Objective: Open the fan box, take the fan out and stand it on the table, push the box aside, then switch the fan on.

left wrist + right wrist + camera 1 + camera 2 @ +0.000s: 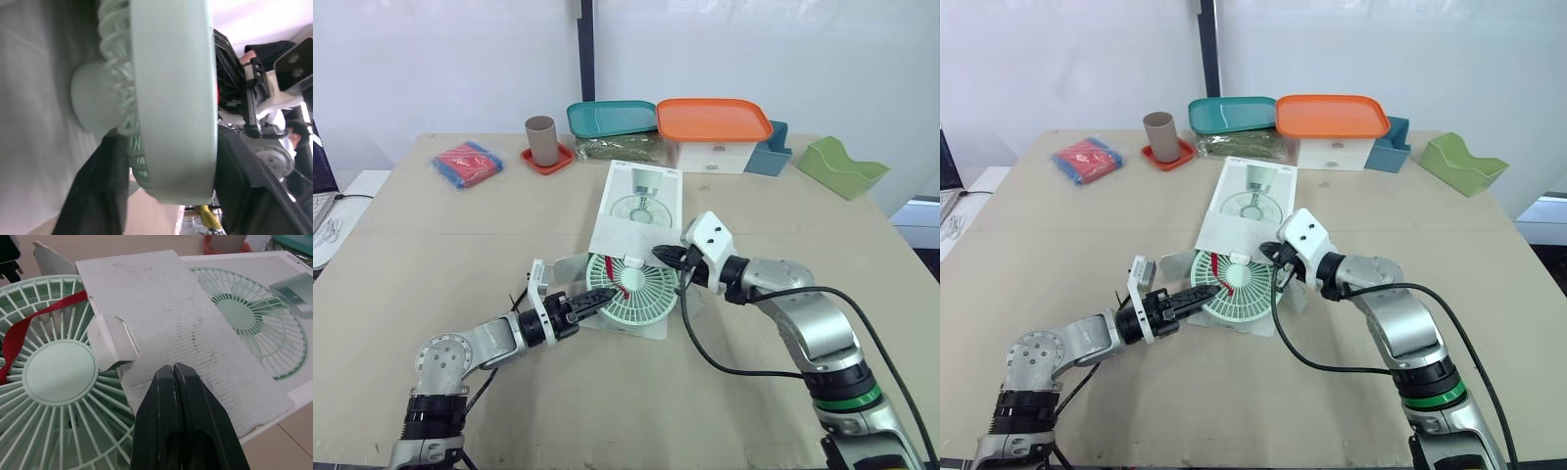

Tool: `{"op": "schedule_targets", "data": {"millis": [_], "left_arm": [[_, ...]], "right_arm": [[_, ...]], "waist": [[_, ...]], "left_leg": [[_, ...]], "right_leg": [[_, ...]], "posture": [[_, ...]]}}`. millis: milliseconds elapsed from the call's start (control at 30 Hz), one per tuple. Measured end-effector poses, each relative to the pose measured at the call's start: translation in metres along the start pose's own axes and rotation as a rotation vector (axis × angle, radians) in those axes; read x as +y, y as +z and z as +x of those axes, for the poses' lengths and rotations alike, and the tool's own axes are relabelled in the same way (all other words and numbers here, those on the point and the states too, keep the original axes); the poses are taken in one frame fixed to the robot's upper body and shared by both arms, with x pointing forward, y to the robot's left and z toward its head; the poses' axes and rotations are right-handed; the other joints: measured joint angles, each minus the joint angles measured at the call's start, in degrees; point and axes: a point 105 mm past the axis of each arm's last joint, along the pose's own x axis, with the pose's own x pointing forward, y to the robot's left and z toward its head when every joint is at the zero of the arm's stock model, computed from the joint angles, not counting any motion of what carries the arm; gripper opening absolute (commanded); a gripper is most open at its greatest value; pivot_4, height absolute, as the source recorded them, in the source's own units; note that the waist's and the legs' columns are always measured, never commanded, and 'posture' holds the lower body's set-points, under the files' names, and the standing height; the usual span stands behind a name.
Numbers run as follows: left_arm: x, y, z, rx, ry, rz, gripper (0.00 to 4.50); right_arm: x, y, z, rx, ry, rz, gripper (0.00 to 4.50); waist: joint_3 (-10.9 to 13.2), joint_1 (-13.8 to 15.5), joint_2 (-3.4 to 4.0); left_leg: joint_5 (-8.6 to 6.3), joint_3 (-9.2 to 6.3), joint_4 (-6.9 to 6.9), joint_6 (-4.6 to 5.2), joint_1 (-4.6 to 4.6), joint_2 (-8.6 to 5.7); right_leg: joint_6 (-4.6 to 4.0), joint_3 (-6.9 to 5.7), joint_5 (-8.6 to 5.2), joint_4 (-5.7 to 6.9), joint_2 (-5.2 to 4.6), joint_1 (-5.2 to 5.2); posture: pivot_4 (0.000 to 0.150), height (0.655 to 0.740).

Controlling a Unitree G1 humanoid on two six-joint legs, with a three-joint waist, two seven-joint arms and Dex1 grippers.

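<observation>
Just left of the fan, the left gripper (605, 296) has its two fingers closing across the fan's (641, 289) rim, one on the grille side and one on the back. The fan lies face up at mid-table, partly out of the opened box (636, 211), with its far edge tucked under a cardboard flap.

It looks like light, hollow plastic. The rim ring seems stiff, the grille ribs thin and springy, and the whole thing smooth enough to slip from a shallow pinch. The rim is the sound place to hold it, since the ribs could bend or snag a fingertip. A red ribbon (29, 347) crossing the grille could also catch. The box is thin card and will likely lift along with the fan unless it is held down.

At the fan's far right edge, the right gripper (664, 257) has its fingers pressed together at the flap. Whether any card is pinched between them is unclear.

The table (431, 255) is flat, pale and matte, a fair footing for the fan. Well behind the fan to the left are a red-and-blue packet (467, 162) and a cup (541, 140), directly behind it a green tray, and behind it to the right an orange-lidded container. Open tabletop flanks the fan on both sides.
</observation>
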Motion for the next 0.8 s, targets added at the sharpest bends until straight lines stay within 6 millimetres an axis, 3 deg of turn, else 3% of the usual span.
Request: {"op": "schedule_targets", "data": {"millis": [167, 533, 800], "left_arm": [[-0.001, -0.003, -0.007, 0.014, -0.013, -0.022, 1.74], [-0.013, -0.035, -0.044, -0.026, 0.001, -0.169, 1.74], [-0.018, -0.044, -0.055, -0.010, 0.036, -0.177, 1.74]], "right_arm": [[0.000, 0.001, 0.000, -0.002, 0.001, -0.004, 0.00], [0.003, 0.000, 0.002, 0.002, 0.008, 0.004, 0.00], [0.003, -0.001, 0.003, 0.001, 0.013, 0.005, 0.00]], "waist": [[0.00, -0.08, 0.00], [-0.01, 0.09, -0.03], [-0.04, 0.08, -0.02]], "left_leg": [[-0.01, 0.02, -0.02, 0.01, 0.00, 0.01], [-0.04, 0.00, -0.07, 0.04, -0.01, 0.02], [-0.15, 0.04, -0.09, 0.24, 0.00, 0.02]], "right_leg": [[0.00, 0.00, 0.00, 0.00, 0.00, -0.02], [-0.01, 0.05, -0.02, -0.01, -0.03, -0.06], [-0.07, 0.05, -0.05, -0.03, -0.02, -0.05]], "posture": [[0.150, 0.7400], [0.150, 0.7400], [0.150, 0.7400]]}}
